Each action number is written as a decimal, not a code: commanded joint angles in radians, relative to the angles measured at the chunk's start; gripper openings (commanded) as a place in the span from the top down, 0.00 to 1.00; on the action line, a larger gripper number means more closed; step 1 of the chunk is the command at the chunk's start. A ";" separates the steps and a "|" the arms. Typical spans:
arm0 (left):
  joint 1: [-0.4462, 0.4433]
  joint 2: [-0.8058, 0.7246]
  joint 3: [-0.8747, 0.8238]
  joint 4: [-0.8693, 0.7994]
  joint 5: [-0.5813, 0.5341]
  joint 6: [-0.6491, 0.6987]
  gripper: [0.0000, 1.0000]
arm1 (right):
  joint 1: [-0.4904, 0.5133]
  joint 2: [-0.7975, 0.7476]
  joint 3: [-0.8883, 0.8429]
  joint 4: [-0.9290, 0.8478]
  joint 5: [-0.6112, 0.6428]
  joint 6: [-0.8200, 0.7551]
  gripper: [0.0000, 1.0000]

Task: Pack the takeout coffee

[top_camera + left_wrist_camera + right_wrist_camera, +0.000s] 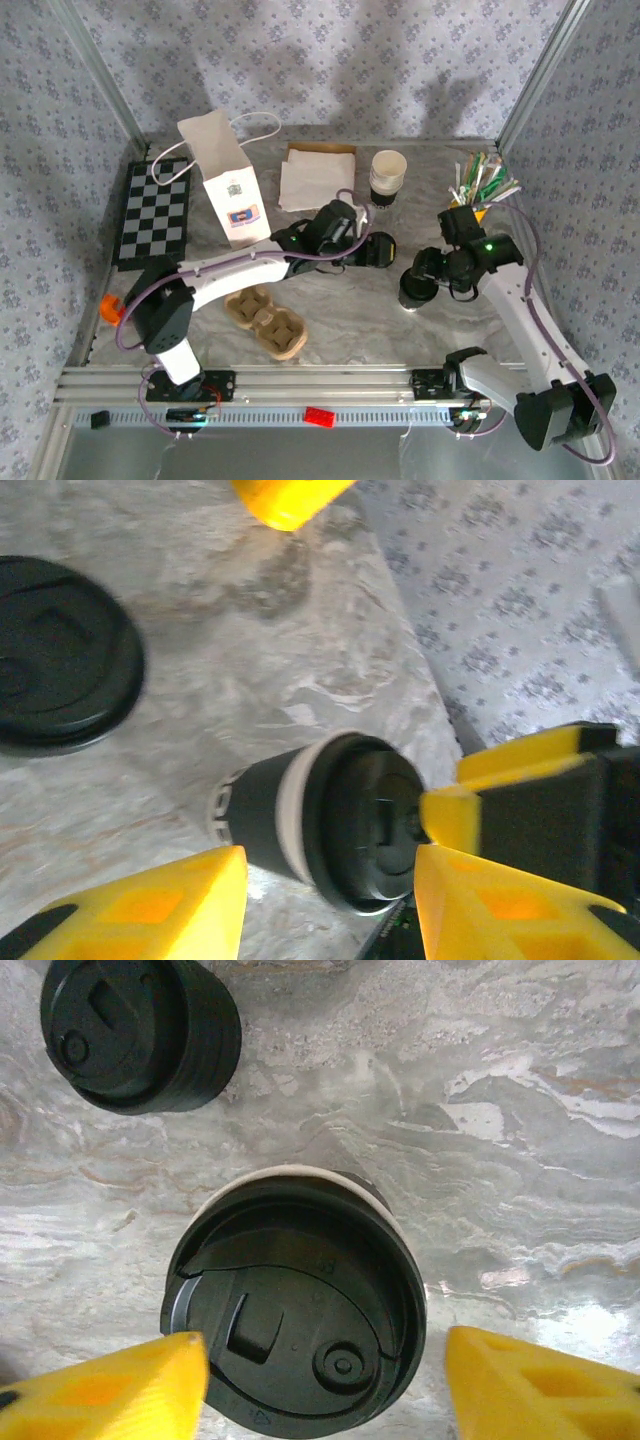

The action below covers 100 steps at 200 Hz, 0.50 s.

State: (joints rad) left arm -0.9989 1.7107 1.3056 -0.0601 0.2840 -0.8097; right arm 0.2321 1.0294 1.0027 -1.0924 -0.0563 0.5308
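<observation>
The takeout coffee point(413, 292) stands upright on the marble table right of centre, a dark cup with a cream band and a black lid point(295, 1310). My right gripper point(325, 1380) is open and straddles it from above. Its left finger sits at the lid's edge and its right finger point(540, 1380) stands clear of it. My left gripper point(330, 910) is open with nothing in it, well above the table beside a stack of loose black lids point(383, 250) and facing the cup point(320, 820). The white paper bag point(225, 185) stands open at the back left.
A cardboard cup carrier point(265, 320) lies in front of the left arm. Napkins point(315, 175), a stack of lidless cups point(388, 170) and a bunch of stirrers point(485, 180) line the back. A checkered mat point(150, 210) lies at the left.
</observation>
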 commanded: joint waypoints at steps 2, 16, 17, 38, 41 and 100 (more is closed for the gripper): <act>-0.016 0.067 0.070 -0.070 0.052 0.065 0.55 | -0.070 -0.022 -0.036 -0.003 -0.121 -0.020 0.42; -0.025 0.100 0.100 -0.101 0.060 0.089 0.56 | -0.110 -0.034 -0.059 0.010 -0.146 -0.020 0.49; -0.026 0.101 0.103 -0.105 0.061 0.091 0.56 | -0.112 -0.034 -0.060 0.011 -0.149 -0.021 0.50; -0.046 0.155 0.172 -0.174 0.074 0.156 0.57 | -0.146 -0.046 -0.084 0.013 -0.168 -0.020 0.56; -0.048 0.162 0.181 -0.181 0.076 0.163 0.57 | -0.150 -0.049 -0.086 0.013 -0.169 -0.020 0.56; -0.060 0.243 0.260 -0.237 0.071 0.224 0.62 | -0.209 -0.104 -0.135 0.000 -0.201 -0.021 0.77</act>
State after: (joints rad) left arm -1.0546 1.9385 1.5185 -0.2466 0.3439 -0.6350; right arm 0.0441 0.9546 0.8879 -1.0752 -0.2256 0.5129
